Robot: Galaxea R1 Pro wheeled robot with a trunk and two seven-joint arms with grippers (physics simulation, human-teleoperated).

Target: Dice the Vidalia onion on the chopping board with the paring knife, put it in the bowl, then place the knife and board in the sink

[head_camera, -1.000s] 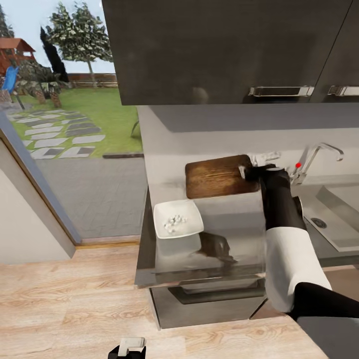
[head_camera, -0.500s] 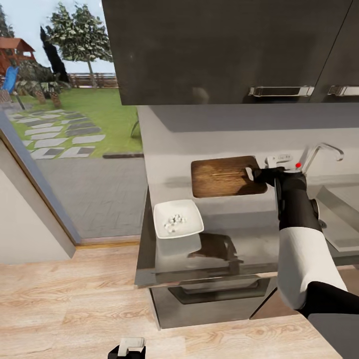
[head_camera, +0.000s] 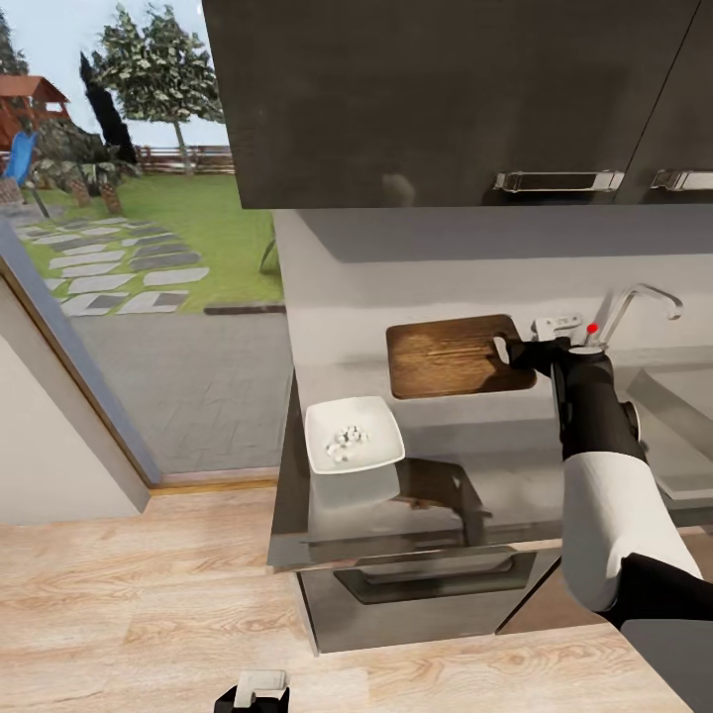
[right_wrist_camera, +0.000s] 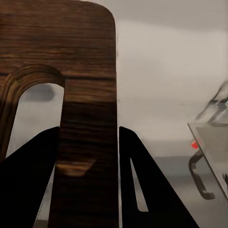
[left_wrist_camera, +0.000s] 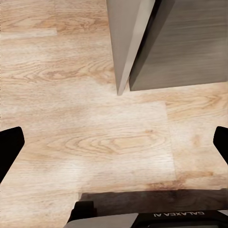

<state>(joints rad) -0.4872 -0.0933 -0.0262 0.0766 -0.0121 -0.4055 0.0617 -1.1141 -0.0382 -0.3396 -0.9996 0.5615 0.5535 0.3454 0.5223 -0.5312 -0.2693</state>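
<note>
My right gripper (head_camera: 517,352) is clamped on the board (head_camera: 451,355) at its handle end; in the right wrist view the 2 dark fingers (right_wrist_camera: 142,190) pinch the wooden strip beside the slot. Over the last second I have carried the board along the back edge of the counter (head_camera: 465,465) toward the sink (head_camera: 683,436), and it now rides clear of the surface, its held end close to the tap (head_camera: 634,307) with the red knob. That puts me on the final stretch, I judge: the bowl (head_camera: 353,436) at the counter's left end already holds the white onion bits (head_camera: 347,439). I can't pick out the knife. My left gripper (left_wrist_camera: 114,142) hangs spread open over the wooden floor (left_wrist_camera: 95,118), holding nothing.
</note>
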